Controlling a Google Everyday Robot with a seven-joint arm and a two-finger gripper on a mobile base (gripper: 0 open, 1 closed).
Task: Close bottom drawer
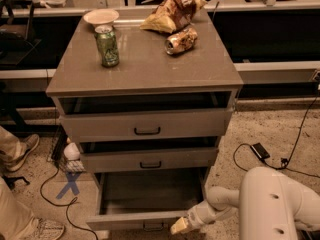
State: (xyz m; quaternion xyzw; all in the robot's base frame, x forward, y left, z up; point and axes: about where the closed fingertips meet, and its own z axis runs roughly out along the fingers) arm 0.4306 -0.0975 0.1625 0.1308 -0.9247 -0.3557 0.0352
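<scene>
The bottom drawer stands open under the counter's front edge; the end effector seemingly touches its front, grip I cannot tell.

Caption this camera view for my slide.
Gripper at the front of the open bottom drawer, ready to push it shut.

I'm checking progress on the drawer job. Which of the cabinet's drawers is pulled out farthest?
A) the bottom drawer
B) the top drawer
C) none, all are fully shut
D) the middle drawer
A: the bottom drawer juts far out with its inside exposed, and the gripper sits by the right end of its front panel.
</scene>
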